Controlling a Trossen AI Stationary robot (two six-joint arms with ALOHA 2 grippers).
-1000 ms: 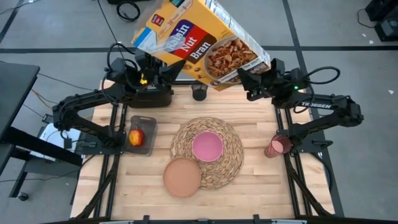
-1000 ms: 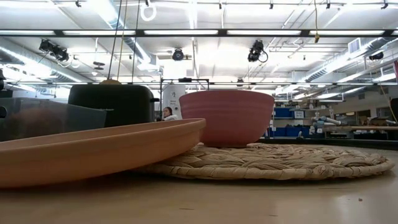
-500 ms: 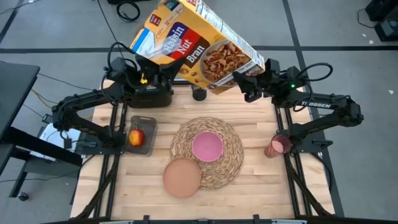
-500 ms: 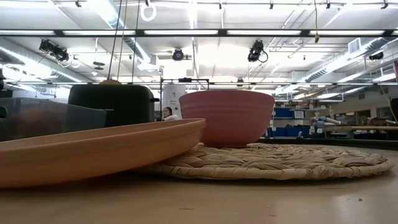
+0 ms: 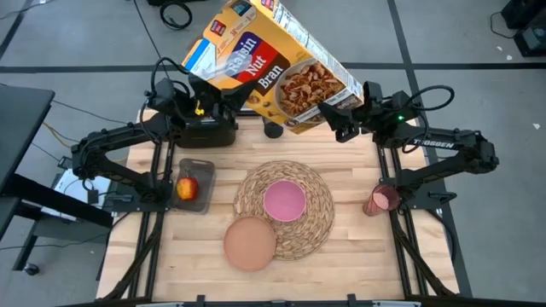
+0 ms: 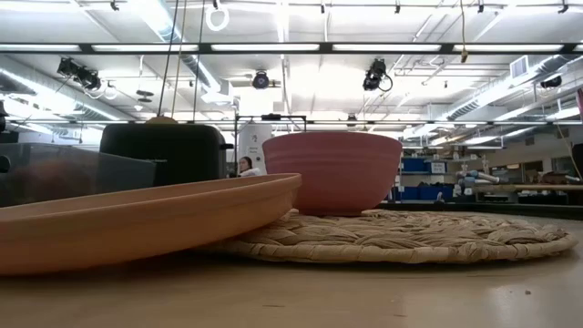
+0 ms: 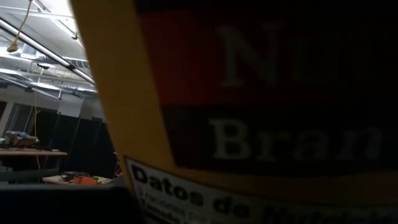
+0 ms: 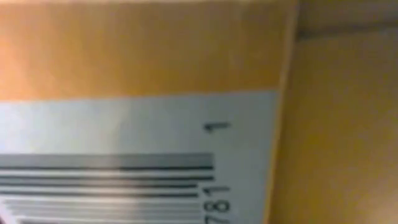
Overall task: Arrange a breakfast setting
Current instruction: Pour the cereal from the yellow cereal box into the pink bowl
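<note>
Placemat (image 5: 283, 211) is lying at the middle of the table (image 5: 341, 264), serving as the base of the setting, with the pink bowl (image 5: 284, 200) sitting on it near its centre and showing nothing inside. At about seven o'clock from the bowl the plate (image 5: 250, 243) is resting with one edge overlapping the mat's rim — in the low view it is tilting up onto the weave, so it is probably not yet in its final spot — and it too is bare. At nine o'clock from the mat a clear tray (image 5: 194, 184) is holding the apple (image 5: 186, 188), and at three o'clock the cup (image 5: 381, 199) is lying apart from the mat near the table's edge; whether anything is in it I cannot tell. At twelve o'clock, high over the table's far side, both arms are carrying the cereal box (image 5: 269, 64) between them: the left gripper (image 5: 212, 101) is pinching the box's lower left part, above the toaster (image 5: 205, 130), while the right gripper (image 5: 339, 115) is sitting at the box's lower right corner with jaws spread wide, and whether it is gripping I cannot tell. The box is tilting, seemingly being steadied by two arms because of its bulk.
</note>
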